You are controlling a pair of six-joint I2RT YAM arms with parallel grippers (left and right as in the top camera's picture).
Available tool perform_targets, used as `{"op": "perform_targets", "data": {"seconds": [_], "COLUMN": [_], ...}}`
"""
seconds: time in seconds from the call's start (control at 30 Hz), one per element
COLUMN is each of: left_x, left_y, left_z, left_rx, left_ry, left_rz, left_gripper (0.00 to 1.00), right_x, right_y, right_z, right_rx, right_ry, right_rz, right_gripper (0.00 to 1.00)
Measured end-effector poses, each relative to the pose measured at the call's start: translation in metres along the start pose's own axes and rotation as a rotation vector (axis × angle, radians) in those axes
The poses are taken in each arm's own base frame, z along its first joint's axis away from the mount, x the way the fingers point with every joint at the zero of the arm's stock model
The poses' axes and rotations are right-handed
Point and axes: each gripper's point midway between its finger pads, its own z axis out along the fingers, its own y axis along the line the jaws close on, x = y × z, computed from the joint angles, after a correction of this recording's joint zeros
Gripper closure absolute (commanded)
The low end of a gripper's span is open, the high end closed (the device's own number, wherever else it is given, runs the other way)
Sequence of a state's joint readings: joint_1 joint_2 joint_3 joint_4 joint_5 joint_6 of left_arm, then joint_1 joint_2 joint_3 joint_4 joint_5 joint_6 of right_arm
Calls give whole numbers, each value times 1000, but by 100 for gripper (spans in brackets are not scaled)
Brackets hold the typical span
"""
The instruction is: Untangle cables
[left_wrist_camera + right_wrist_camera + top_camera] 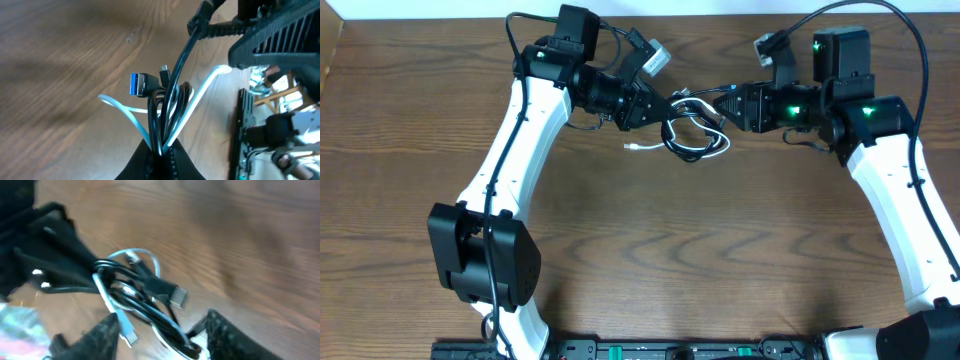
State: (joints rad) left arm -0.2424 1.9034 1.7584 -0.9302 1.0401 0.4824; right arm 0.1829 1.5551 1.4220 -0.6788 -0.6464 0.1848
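The black cable (pixel 688 128) and the white cable (pixel 712 146) hang tangled in one small bundle above the table's middle back, and the white cable's plug end (pixel 632 148) sticks out to the left. My left gripper (pixel 660 108) is shut on strands of both cables (pixel 162 145); a blue USB plug (pixel 140 84) stands just beyond its fingers. My right gripper (pixel 722 104) faces it from the right, open, its fingers (pixel 165 337) either side of black and white loops (pixel 145 307). A black plug (pixel 176 295) lies ahead of it.
Wooden table (pixel 650 260). Both arms meet at the back centre, with thick black robot wires (pixel 890 15) looping above them. The left arm's base (pixel 570 349) stands at the front left. A rack of equipment (pixel 250 135) shows at the table's edge.
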Motion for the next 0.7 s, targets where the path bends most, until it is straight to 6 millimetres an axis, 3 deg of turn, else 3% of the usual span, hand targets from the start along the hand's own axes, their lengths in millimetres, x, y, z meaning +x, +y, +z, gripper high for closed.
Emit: {"op": "perform_targets", "data": {"seconds": [0.1, 0.37, 0.57, 0.7], "left_x": [-6, -17, -22, -26], "left_y": [7, 23, 7, -4], "left_z": [0, -7, -9, -10], "left_rx": [-32, -76, 33, 104], "left_ry": [-18, -78, -89, -90], "left_rz": [-88, -491, -593, -607], "left_gripper": [93, 93, 93, 93], "right_x": [1, 17, 18, 23], "right_y": [0, 30, 41, 32], "right_z": [3, 22, 35, 54], "right_rx": [27, 3, -12, -25], "right_ry": [3, 55, 53, 84], "right_rz": [-23, -198, -289, -297], "right_gripper": [46, 56, 65, 71]}}
